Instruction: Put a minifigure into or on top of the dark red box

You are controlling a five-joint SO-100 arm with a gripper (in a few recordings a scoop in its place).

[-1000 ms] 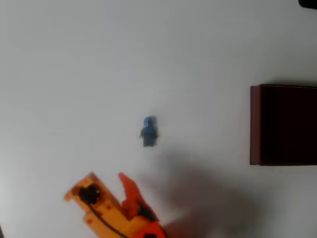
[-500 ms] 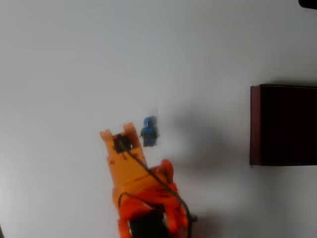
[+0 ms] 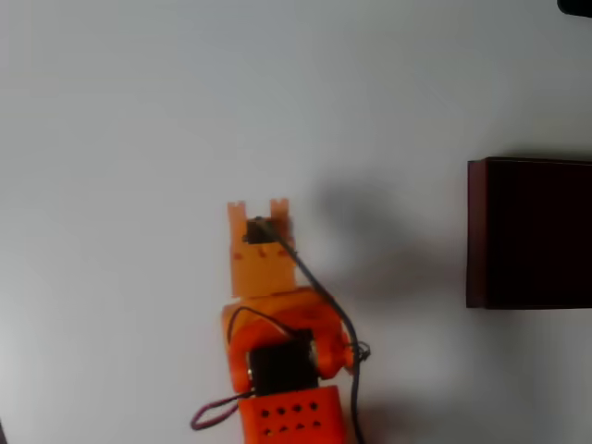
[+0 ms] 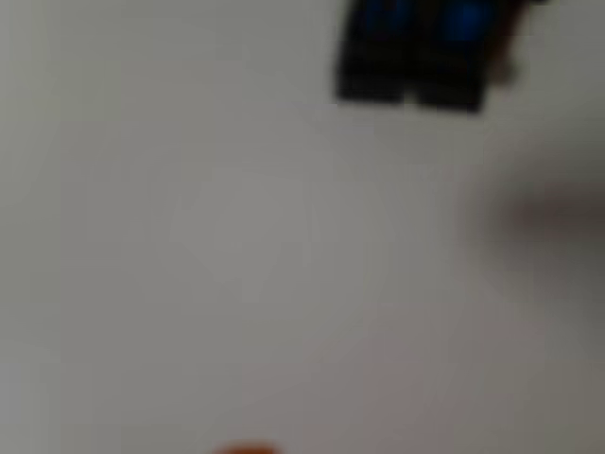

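Overhead view: orange gripper (image 3: 258, 211) sits well left of the dark red box (image 3: 530, 233) and covers the figure's spot. Wrist view: blurred minifigure (image 4: 421, 52) at top edge on the white table (image 4: 236, 265). Claw opening cannot be judged.

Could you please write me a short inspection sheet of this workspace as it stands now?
Surface: plain white table, shadows right of the arm.
Job's things: the minifigure shows blurred at the top of the wrist view, lying on the table; overhead, the arm covers its spot. The dark red box sits at the right edge, its dark interior showing nothing inside.
Clutter: nothing seen.
Tool: orange tool is over the table's middle, tips pointing up the picture; open or shut cannot be told.
Cables: a black cable runs along the arm.
Surroundings: a dark object in the top right corner.
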